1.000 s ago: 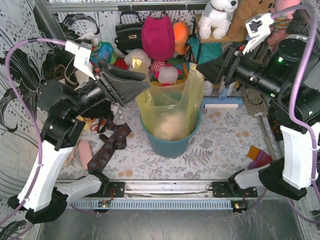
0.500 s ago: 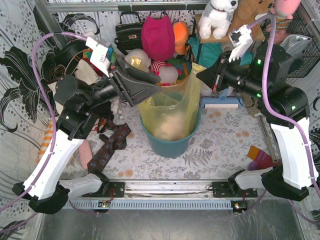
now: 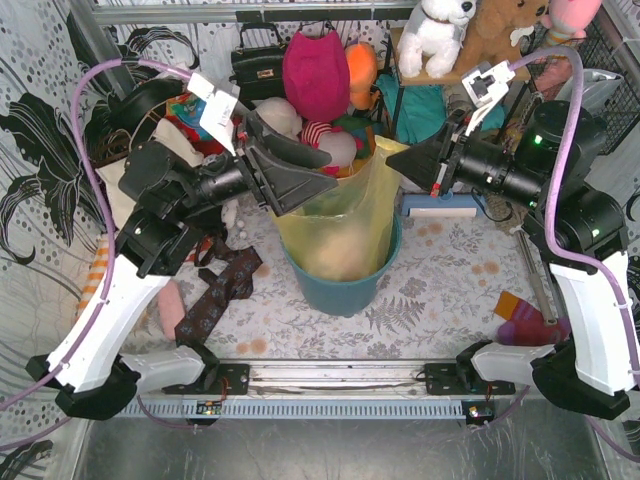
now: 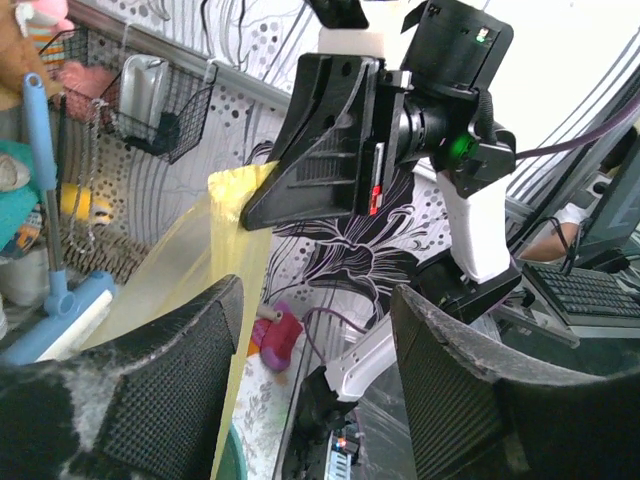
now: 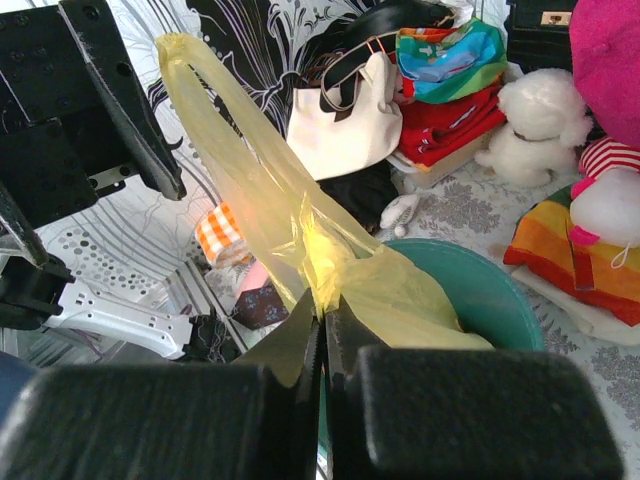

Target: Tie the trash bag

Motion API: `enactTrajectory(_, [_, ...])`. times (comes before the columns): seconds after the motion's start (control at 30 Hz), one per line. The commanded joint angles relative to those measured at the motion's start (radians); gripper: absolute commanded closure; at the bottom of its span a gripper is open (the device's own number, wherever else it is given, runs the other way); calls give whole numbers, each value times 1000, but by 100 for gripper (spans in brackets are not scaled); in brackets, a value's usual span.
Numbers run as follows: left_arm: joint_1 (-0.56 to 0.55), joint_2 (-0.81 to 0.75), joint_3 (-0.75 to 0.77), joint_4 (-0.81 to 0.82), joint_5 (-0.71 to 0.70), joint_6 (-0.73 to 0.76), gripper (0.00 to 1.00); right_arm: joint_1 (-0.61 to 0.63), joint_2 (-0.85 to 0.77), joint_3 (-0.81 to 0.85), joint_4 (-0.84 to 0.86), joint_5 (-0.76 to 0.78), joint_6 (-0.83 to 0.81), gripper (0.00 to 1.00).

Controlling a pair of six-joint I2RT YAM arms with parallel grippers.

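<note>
Right gripper [image 5: 322, 305] clamped on the rim of the trash bag [image 5: 285, 215]; left gripper [image 4: 315, 300] spread, gripping nothing.
The bag stands in the teal bin [image 3: 345, 290]. Its other rim rises as a band just beside the left gripper's fingers [image 4: 170, 400], long axis roughly upright, so the left arm is nearer.

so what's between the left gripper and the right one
The bag: in the top view its raised mouth spans the gap from the open left gripper to the right gripper, which is shut on its edge.
</note>
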Motion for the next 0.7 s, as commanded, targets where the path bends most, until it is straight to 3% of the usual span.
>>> enactTrajectory(0.0, [-5, -74, 50, -86, -84, 128, 29, -1, -20, 1, 41, -7, 7, 100])
enactTrajectory(0.2, [-5, -96, 163, -233, -177, 246, 26, -1, -1, 34, 48, -61, 1, 100])
enactTrajectory(0.33, [-5, -45, 168, -210, -96, 215, 26, -2, 1, 20, 76, -131, 3, 100])
enactTrajectory(0.5, [-5, 14, 131, -120, 20, 133, 35, -2, 4, -20, 134, -297, 42, 100])
enactTrajectory(0.67, [-23, 58, 150, -148, 44, 139, 36, -2, 4, -67, 177, -429, 77, 100])
